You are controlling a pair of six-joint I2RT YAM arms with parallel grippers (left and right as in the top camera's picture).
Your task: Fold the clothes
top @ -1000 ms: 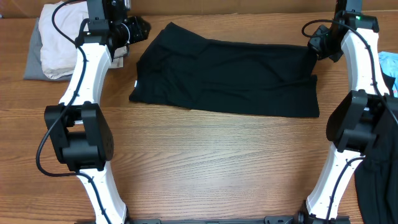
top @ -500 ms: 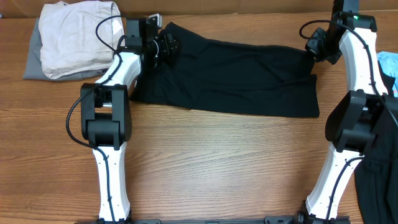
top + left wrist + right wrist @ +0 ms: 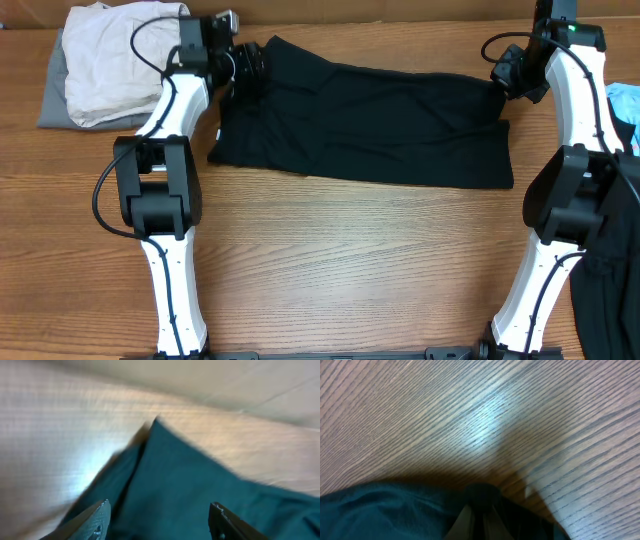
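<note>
A black T-shirt [image 3: 360, 120] lies folded in a wide band across the far half of the table, with a small white tag [image 3: 219, 135] at its left edge. My left gripper [image 3: 250, 68] hovers at the shirt's far left corner. In the left wrist view that gripper [image 3: 160, 517] is open, with dark fabric [image 3: 200, 490] below and nothing between its fingers [image 3: 97, 520]. My right gripper [image 3: 505, 80] is at the far right corner. Seen from the right wrist, the gripper [image 3: 482, 520] is shut on a bunched pinch of the black cloth [image 3: 482, 492].
A cream garment [image 3: 115, 60] lies on a grey one [image 3: 52, 100] at the far left corner. Another black garment [image 3: 610, 290] hangs at the right edge beside the right arm's base, with something light blue [image 3: 625, 100] further back. The back edge of the table runs just behind the shirt.
My left arm has come down and slightly right at the shirt's far left corner, and its jaws have opened wider. The right arm and the shirt have stayed still.
</note>
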